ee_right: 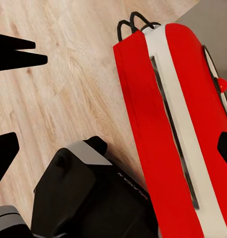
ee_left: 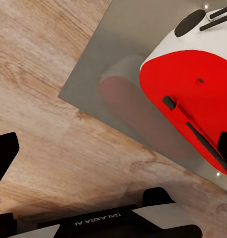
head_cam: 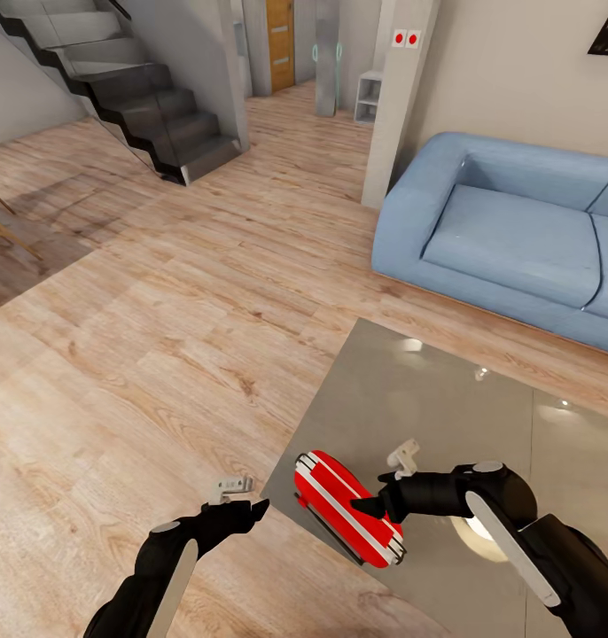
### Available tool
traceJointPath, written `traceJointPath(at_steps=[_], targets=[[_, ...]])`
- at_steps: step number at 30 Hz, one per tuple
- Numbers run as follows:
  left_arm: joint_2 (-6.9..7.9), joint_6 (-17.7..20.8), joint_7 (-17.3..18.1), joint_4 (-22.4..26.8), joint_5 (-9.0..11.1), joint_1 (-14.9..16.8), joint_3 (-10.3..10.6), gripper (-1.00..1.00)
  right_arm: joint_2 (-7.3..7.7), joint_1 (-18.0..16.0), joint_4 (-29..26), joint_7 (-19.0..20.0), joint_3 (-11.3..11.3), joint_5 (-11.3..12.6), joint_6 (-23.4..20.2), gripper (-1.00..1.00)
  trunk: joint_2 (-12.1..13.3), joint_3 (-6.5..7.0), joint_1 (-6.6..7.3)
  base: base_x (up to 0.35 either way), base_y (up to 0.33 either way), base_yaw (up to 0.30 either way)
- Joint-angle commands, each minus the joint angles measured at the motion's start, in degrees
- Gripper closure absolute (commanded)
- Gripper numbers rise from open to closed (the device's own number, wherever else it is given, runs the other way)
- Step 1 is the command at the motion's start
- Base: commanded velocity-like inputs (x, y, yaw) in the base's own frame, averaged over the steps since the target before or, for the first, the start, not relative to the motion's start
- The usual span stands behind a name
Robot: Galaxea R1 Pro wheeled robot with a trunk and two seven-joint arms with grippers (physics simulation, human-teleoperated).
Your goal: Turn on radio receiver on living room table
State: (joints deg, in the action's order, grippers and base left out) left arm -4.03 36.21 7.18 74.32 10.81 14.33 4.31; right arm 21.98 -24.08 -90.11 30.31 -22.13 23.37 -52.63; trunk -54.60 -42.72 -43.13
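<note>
The red-and-white oblong radio receiver point(head_cam: 346, 507) is seen on the glossy grey-beige table point(head_cam: 401, 390), at its 7 o'clock corner. The right gripper point(head_cam: 368, 505) hovers over it, fingers parted, nothing grasped. The left gripper point(head_cam: 258, 508) is held released over the floor.

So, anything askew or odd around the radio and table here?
The red radio sits right at the near corner of the table, skewed diagonally to its edges, and seems to reach that edge. The right hand is above it; the left hand hovers over the floor. No visible damage.
</note>
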Motion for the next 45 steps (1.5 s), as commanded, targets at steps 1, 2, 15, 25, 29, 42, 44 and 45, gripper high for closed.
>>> traceJointPath(at_steps=[1,2,15,25,29,42,44,45], targets=[[-0.01,0.00,0.01,0.00,0.00,0.00,0.00,-1.00,-0.26,0.00,0.01,-0.01,-0.02,-0.36,-0.06,-1.00,0.00,0.00,0.00,0.000,0.000,0.000],[-0.01,0.00,0.02,-0.01,0.00,0.00,0.00,-1.00,-0.58,0.00,0.01,-0.02,-0.05,-0.85,-0.12,-1.00,0.00,0.00,0.00,0.000,0.000,0.000],[0.06,0.00,0.03,0.03,0.00,0.00,0.00,-1.00,-6.04,0.00,0.26,-0.01,-0.38,-11.13,-1.31,-1.00,0.00,0.00,0.00,0.000,0.000,0.000],[0.07,0.00,0.03,0.03,0.05,0.00,0.00,-1.00,-6.25,0.00,1.30,-0.41,-0.37,-12.10,-1.86,-1.00,0.00,0.00,0.00,0.000,0.000,0.000],[0.07,0.00,0.03,0.03,0.01,0.00,0.00,-1.00,-6.25,0.00,3.59,-0.36,-0.29,-13.95,-1.48,-1.00,0.00,0.00,0.00,0.000,0.000,0.000],[0.07,0.00,0.03,0.03,0.17,0.00,0.00,-1.00,-6.32,0.00,6.94,-0.40,-0.24,-20.55,-0.87,-1.00,0.00,0.00,0.00,0.000,0.000,0.000],[0.07,0.00,0.03,0.03,0.17,0.00,0.00,-1.00,-6.35,0.00,7.34,-0.33,-0.22,-21.67,-0.31,-1.00,0.00,0.00,0.00,0.000,0.000,0.000],[0.07,0.00,0.03,0.03,0.17,0.00,0.00,-1.00,-6.36,0.00,7.49,-0.28,-0.22,-22.09,0.01,-1.00,0.00,0.00,0.00,0.000,0.000,0.000]])
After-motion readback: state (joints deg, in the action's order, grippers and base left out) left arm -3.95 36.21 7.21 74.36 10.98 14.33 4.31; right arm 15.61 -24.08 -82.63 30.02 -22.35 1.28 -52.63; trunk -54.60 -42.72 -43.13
